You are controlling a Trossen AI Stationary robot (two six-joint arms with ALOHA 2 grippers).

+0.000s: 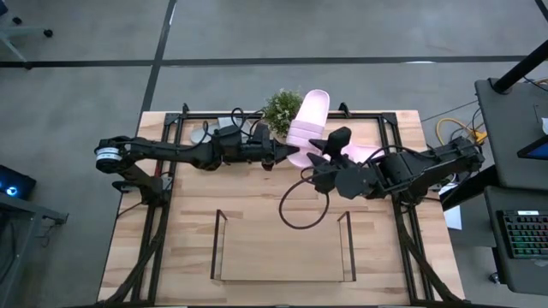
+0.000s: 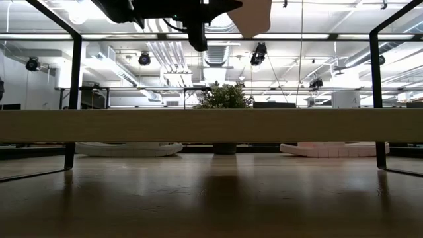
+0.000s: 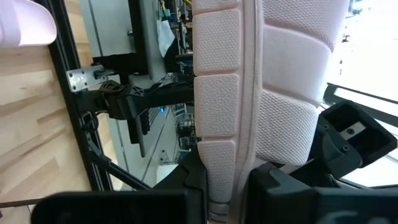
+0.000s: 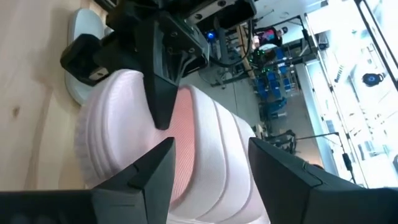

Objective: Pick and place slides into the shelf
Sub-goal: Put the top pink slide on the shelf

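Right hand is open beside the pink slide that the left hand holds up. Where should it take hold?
Probably grip the pink slide across its width at mid-length, clear of the end clamped by the left hand. Approach from the right arm's side: the slide is off the table with both long edges bare, and the right hand, fingers open, flanks it.

No legible text, label, brand, number or sign is found in any of the four views.
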